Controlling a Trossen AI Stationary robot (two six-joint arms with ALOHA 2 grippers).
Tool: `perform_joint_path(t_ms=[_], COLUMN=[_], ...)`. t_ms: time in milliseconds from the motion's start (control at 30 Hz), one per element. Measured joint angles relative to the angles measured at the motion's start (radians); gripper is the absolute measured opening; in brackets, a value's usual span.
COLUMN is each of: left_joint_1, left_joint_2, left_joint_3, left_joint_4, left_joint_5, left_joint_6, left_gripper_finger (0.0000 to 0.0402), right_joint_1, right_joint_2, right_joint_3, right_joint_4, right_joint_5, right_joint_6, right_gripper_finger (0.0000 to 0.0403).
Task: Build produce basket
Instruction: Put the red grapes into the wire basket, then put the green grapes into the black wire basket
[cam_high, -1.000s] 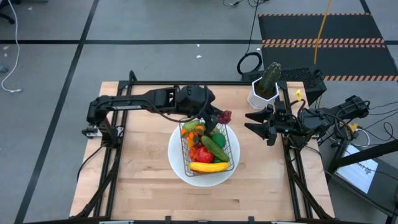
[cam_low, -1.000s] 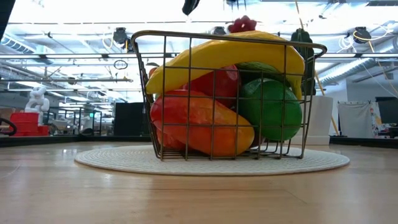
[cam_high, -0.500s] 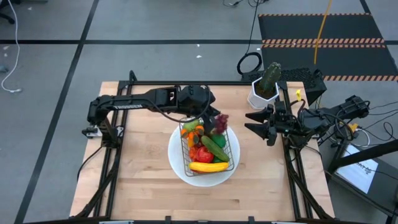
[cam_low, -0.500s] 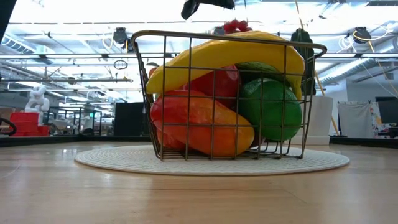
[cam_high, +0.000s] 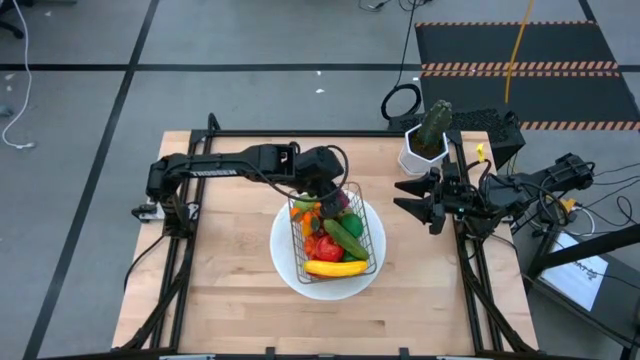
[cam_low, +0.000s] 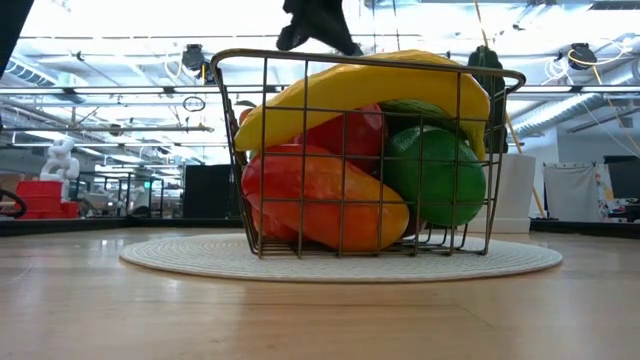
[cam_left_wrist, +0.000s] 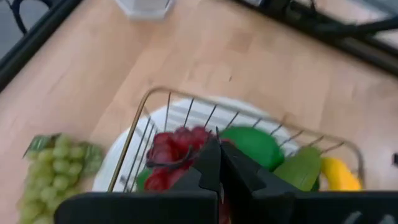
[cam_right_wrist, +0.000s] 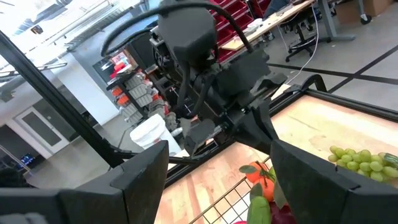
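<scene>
- On the round white plate (cam_high: 290, 268) mid-table sits the basket (cam_high: 372, 236), loaded with produce.
- Left gripper (cam_high: 336, 203) is over the basket's far end, fingers (cam_left_wrist: 211, 163) pinched together on the purple grapes (cam_left_wrist: 172, 154); the bunch hangs just inside the far rim.
- High view: banana (cam_high: 335, 267) lies along the near end, cucumber (cam_high: 344, 236) diagonal across the middle, red tomato (cam_high: 325, 249) between them, orange pieces (cam_high: 309, 210) at the far-left corner.
- Low view: banana (cam_low: 370, 88) rides on top of the pile, orange pepper (cam_low: 325, 200) low against the mesh, green fruit (cam_low: 432, 176) beside it on the right.
- Green grapes (cam_left_wrist: 58, 165) sit on the bare table, outside the basket and off the plate.
- Right gripper (cam_high: 412, 199) waits at the right table edge, well clear of the basket, jaws spread wide, holding nothing.
- White pot with cactus (cam_high: 426, 140) stands at the far right corner, just behind the right gripper.
</scene>
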Motion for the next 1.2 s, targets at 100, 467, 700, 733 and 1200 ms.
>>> perform_joint_path(t_ms=[100, 467, 700, 733, 1200], left_joint_1=[0.000, -0.001, -0.001, -0.001, -0.042], left_joint_2=[0.000, 0.000, 0.000, 0.000, -0.015], left_joint_3=[0.000, 0.000, 0.000, 0.000, 0.000], left_joint_4=[-0.066, -0.280, -0.467, -0.489, -0.540], left_joint_5=[0.000, 0.028, 0.058, 0.058, 0.176], left_joint_6=[0.013, 0.022, -0.027, -0.040, -0.181], left_gripper_finger=[0.0005, 0.0006, 0.0014, 0.0021, 0.0220], right_joint_1=[0.000, 0.000, 0.000, 0.000, -0.002], right_joint_2=[0.000, 0.000, 0.000, 0.000, 0.001], right_joint_3=[0.000, 0.000, 0.000, 0.000, 0.000], right_joint_4=[0.000, -0.008, -0.008, -0.008, -0.037], right_joint_5=[0.000, 0.000, 0.000, 0.000, 0.003], right_joint_6=[-0.003, -0.010, -0.010, -0.010, 0.028], right_gripper_finger=[0.0274, 0.0274, 0.0274, 0.0274, 0.0274])
